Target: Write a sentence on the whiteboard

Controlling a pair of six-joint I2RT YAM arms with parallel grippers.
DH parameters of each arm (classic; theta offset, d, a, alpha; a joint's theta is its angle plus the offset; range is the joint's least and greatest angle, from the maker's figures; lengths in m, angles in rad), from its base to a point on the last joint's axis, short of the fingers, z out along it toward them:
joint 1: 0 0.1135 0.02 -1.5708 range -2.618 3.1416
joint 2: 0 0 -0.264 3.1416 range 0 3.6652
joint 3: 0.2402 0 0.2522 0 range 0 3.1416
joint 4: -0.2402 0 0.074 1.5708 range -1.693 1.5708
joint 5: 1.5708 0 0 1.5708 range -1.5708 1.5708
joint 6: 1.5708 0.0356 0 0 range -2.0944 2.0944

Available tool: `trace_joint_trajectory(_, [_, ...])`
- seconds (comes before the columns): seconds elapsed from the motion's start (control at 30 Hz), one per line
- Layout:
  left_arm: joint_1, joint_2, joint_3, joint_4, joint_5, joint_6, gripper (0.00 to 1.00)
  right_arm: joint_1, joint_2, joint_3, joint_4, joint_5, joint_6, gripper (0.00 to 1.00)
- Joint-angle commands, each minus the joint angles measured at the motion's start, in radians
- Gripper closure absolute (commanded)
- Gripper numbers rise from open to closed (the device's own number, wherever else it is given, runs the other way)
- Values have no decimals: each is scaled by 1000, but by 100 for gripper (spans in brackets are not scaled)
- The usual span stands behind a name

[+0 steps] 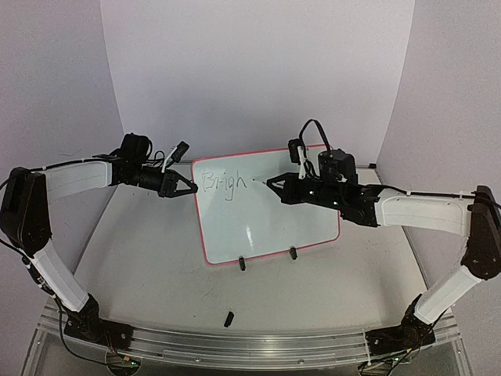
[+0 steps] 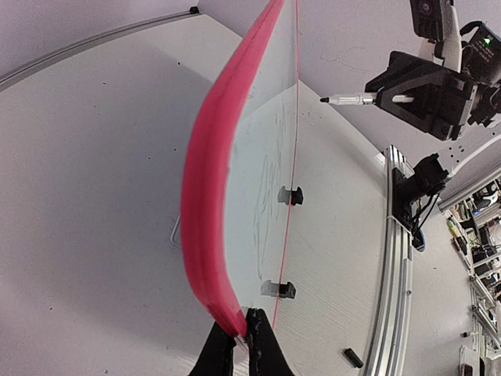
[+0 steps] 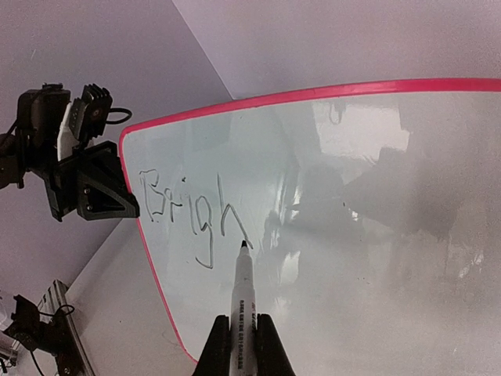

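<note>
The whiteboard (image 1: 266, 211) stands propped mid-table on two black clip feet (image 1: 242, 262). The sentence (image 1: 224, 182) reads only "Brigh" (upper left). The marker (image 3: 242, 301) tip points just past the "h", with the right gripper (image 3: 241, 323) clamped on its barrel. The left gripper (image 2: 241, 333) pinches the board's left frame edge.

Whiteboard (image 1: 274, 215) up on its long edge on the tabletop (image 1: 156, 266), propped by two black clip feet (image 1: 242, 262). It has a thin red-pink frame and a glossy white face. The sentence (image 1: 224, 186) so far reads "Brigh", thin dark strokes near the upper left corner.
</note>
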Motion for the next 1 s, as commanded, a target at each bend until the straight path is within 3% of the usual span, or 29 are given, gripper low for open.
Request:
trace_joint_trajectory(0.0, [-18,-17,27,-14,-55,104,100,-1,41,26,34,-12,-18,100])
trace_joint_trajectory(0.67, [-22,-7,30,-15,-53,104,100,0,109,84,80,-3,-18,100])
trace_joint_trajectory(0.97, [-22,-4,30,-16,-54,106,100,0,103,54,80,130,8,100])
